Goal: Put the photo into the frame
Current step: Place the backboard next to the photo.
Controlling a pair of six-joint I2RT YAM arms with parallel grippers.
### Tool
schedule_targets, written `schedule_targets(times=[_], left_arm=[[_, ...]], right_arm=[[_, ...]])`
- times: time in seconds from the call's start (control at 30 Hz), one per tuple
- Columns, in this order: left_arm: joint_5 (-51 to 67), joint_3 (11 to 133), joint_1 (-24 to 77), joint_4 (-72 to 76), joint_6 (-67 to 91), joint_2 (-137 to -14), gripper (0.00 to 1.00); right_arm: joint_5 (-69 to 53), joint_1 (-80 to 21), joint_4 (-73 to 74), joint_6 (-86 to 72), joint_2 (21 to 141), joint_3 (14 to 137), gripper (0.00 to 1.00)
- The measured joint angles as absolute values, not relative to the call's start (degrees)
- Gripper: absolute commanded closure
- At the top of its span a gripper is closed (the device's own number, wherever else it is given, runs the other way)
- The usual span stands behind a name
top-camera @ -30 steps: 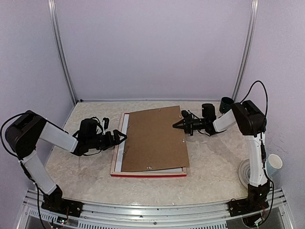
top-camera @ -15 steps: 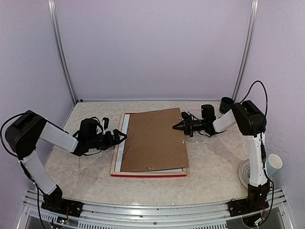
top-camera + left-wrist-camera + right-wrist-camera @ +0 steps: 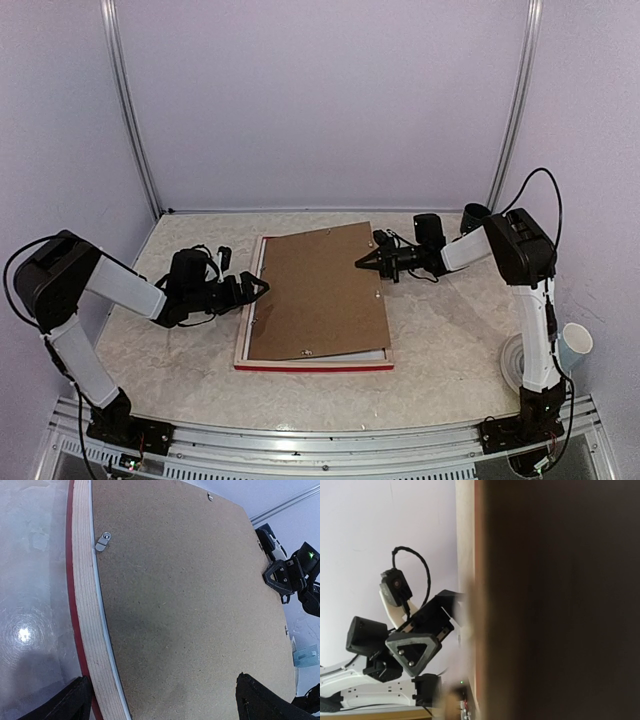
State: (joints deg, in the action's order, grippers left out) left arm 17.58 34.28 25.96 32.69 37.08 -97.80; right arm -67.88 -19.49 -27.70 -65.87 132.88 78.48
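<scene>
Pale marbled surface [image 3: 440,340] inside a lilac-walled booth carries everything. At centre right of the overhead view the right end effector [image 3: 362,263], fingers pressed together, grips the right edge of the brown hardboard panel [image 3: 315,295]. At centre left the left end effector [image 3: 256,290] is spread wide at the left rail of the frame [image 3: 310,367], gripping nothing.

The frame lies face down in the middle, with the panel resting on it askew. A white strip [image 3: 345,356] shows at the panel's lower edge. Whether that is the photo's border I cannot tell, and the photo is otherwise hidden.

A sideways shove from the closed tip could skate the panel further crooked and drag or crease any print beneath. Pressed down while skewed, the panel would likely land on a rail rather than in the recess, and the turn clip [image 3: 104,541] could not swing over it. The wide left fingers could also knock the frame out of place.
</scene>
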Motion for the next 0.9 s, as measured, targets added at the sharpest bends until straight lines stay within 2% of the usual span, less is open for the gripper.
schedule_targets(times=[0.17, 0.37, 0.9], left_arm=[[17.6, 34.5, 26.4, 33.1, 37.1, -98.5, 0.01], [17.5, 34.7, 26.6, 33.4, 37.3, -99.0, 0.01], [17.5, 34.4, 26.6, 34.1, 37.3, -99.1, 0.01]], right_arm=[[-67.1, -20.1, -26.8, -65.5, 132.9, 78.9, 0.98], [-66.7, -20.4, -24.7, -64.3, 132.9, 79.7, 0.9], [-62.3, -20.9, -9.9, -55.0, 132.9, 82.3, 0.57]])
